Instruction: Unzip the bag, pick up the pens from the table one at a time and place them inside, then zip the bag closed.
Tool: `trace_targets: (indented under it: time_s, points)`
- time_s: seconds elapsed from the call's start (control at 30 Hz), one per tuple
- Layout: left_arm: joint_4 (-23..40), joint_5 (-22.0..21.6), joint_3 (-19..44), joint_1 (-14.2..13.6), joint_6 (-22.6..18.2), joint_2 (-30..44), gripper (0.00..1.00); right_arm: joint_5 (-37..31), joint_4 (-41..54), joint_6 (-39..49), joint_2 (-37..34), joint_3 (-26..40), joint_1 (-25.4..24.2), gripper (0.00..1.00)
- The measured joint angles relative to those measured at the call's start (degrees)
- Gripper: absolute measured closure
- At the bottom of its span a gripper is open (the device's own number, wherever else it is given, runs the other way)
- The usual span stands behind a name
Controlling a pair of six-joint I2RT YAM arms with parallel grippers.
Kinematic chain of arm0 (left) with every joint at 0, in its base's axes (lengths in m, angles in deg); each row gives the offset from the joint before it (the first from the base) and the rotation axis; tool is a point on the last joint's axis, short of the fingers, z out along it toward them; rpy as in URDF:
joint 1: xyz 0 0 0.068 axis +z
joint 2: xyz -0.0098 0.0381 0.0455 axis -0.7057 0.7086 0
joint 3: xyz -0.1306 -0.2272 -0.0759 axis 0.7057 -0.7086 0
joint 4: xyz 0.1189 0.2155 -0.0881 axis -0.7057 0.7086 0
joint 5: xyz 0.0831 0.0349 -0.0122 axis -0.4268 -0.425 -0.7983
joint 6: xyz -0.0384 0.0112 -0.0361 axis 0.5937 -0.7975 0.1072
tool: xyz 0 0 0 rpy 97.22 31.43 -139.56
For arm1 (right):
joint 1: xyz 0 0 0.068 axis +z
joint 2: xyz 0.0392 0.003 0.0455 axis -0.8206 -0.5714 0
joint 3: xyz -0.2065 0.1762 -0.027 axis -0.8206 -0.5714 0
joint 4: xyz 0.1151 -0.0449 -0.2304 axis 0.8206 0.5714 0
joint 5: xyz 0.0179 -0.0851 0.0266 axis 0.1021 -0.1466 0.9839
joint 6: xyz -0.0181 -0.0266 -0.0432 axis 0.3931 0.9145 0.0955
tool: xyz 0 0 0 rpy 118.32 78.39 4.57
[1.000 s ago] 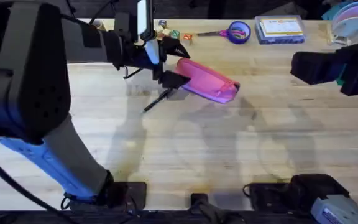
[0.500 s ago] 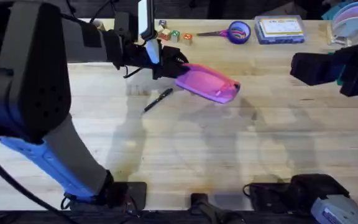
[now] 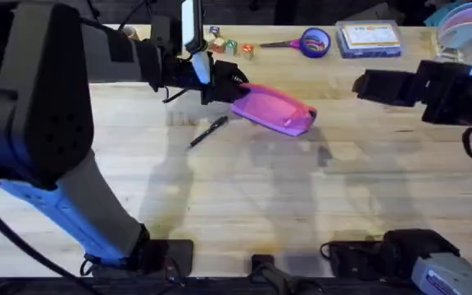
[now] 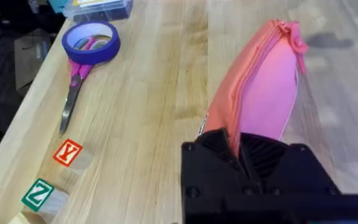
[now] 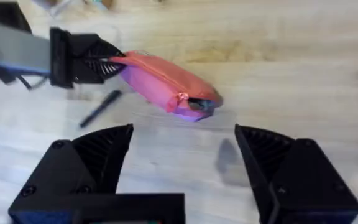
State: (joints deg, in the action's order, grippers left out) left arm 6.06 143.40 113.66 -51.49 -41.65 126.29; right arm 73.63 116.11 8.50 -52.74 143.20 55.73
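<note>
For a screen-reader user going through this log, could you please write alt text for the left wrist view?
The left gripper is clamped on one end of a bright-pink zippered bag, which stretches away across the wooden table with its zipper closed. Beside it lie purple-handled scissors through a roll of blue tape, two letter blocks and a clear box.

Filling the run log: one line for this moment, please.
left gripper: shut on bag end | right gripper: open, off bag | zipper: closed | pen: on table
</note>
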Motion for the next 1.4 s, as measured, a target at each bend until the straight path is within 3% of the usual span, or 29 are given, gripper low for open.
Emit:
trace_targets:
  time_s: [0.3, 0.6, 0.63, 0.67, 0.7, 0.97, 1.4]
  points:
    - [-0.13, 0.06, 0.0, -0.02, 0.0, 0.0, 0.956, -2.79, 1.0, -18.14, 0.04, 0.0, 2.57, 0.003]
    - [-0.15, 0.33, 0.0, 0.0, 0.04, 0.0, 0.956, -8.19, 1.96, -22.73, 0.05, 0.0, 10.4, 0.003]
    - [-0.15, 0.42, 0.0, 0.0, 0.08, 0.0, 0.956, -11.81, 2.03, -23.35, 0.04, 0.0, 16.43, 0.004]
    - [-0.13, 0.42, 0.0, 0.0, 0.2, 0.0, 0.957, -13.13, 2.1, -23.88, 0.04, 0.0, 18.15, 0.003]
    - [-0.15, 0.44, -0.01, 0.0, 0.24, 0.0, 0.957, -17.66, 0.7, -27.53, -1.95, 0.0, 28.95, 0.003]
    - [-0.15, 0.44, 0.0, 0.0, 0.24, 0.0, 0.957, -17.7, 1.1, -30.56, -7.92, 0.0, 30.16, 0.003]
    - [-0.15, 0.46, 0.0, 0.0, 0.24, 0.0, 0.957, -27.9, 1.38, -44.4, -13.76, 0.0, 34.9, 0.003]
